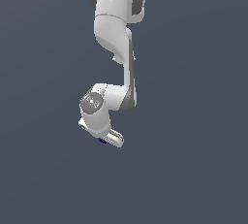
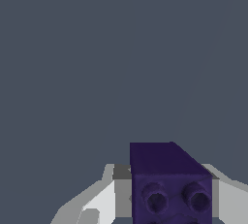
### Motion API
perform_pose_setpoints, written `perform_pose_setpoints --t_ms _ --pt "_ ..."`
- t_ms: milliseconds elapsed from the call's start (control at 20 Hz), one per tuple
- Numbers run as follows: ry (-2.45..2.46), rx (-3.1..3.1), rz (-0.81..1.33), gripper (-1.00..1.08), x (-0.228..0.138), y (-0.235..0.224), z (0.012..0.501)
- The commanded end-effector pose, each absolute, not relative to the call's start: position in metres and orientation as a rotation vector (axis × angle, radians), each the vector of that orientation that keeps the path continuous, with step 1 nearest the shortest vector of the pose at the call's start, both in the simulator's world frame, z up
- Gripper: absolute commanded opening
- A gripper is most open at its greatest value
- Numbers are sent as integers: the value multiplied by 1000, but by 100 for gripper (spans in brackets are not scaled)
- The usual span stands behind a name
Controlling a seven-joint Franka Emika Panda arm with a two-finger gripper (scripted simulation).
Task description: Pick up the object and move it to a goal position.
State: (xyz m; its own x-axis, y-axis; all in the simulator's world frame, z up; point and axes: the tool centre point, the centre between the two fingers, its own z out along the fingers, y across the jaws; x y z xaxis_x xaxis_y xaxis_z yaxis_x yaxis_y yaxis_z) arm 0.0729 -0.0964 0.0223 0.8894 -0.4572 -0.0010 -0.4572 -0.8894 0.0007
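Note:
The object is a small dark purple cube (image 2: pixel 169 179). In the wrist view it sits between my white fingers (image 2: pixel 97 203), which press on both its sides. In the exterior view only a sliver of the cube (image 1: pixel 102 141) shows under the white gripper (image 1: pixel 107 139). The gripper hangs low at the end of the bent white arm (image 1: pixel 116 34), and is shut on the cube. The cube's face toward the wrist camera shows two round hollow studs. No goal marker shows in either view.
A plain dark grey surface (image 1: pixel 193 169) fills both views. Nothing else stands on it.

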Motion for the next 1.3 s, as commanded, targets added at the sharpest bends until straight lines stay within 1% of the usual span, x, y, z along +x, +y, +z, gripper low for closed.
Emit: perform_pose_setpoints --t_ms 0,150,350,1000,1250 --pt "-737 3054 -1 -100 74 -90 25" --pt "-737 3054 -1 -100 75 -76 32" --pt "-737 3054 -1 -100 77 -44 46" --pt "-738 3053 0 -100 90 101 112" --pt "-738 3053 0 -100 96 150 135"
